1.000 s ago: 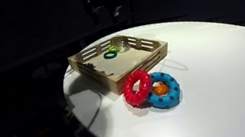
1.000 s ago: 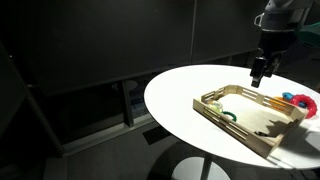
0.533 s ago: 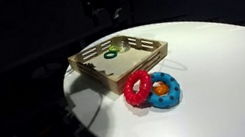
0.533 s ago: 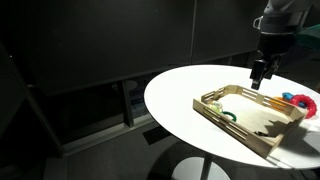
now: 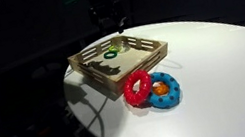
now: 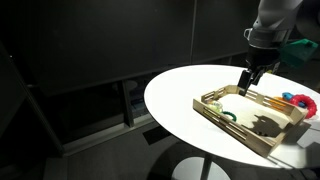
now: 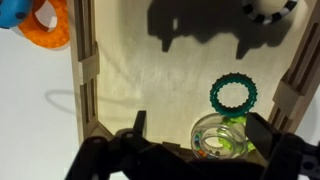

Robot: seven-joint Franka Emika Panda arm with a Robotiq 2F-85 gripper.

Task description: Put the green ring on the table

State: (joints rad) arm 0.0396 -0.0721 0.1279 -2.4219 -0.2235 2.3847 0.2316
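Gripper (image 7: 197, 125): jaws spread wide, nothing between them. It hangs above the tray (image 7: 85, 90), clear of the floor and walls. In an exterior view the gripper (image 6: 245, 87) sits over the tray's far rim. Its shadow lands on the tray floor.

Green ring (image 7: 235, 96) lies flat on the tray floor close to the right wall in the wrist view, just ahead of the right finger (image 7: 264, 136), not touched. A clear round piece (image 7: 218, 140) with green bits inside sits just beside it on the gripper side; their edges look like they touch. In an exterior view the green ring (image 5: 110, 53) is in the tray's far-left corner.

The tray (image 5: 128, 68) is a shallow light-wood square on the white round table (image 5: 223, 61), by the table's left edge. Red ring (image 5: 136, 86) and blue ring (image 5: 165, 89) with a separate orange ring showing through its hole lie on the tabletop just off the tray's near corner, red overlapping blue, near the table's front edge. In the wrist view the blue ring (image 7: 40, 20) is outside the tray's left wall.
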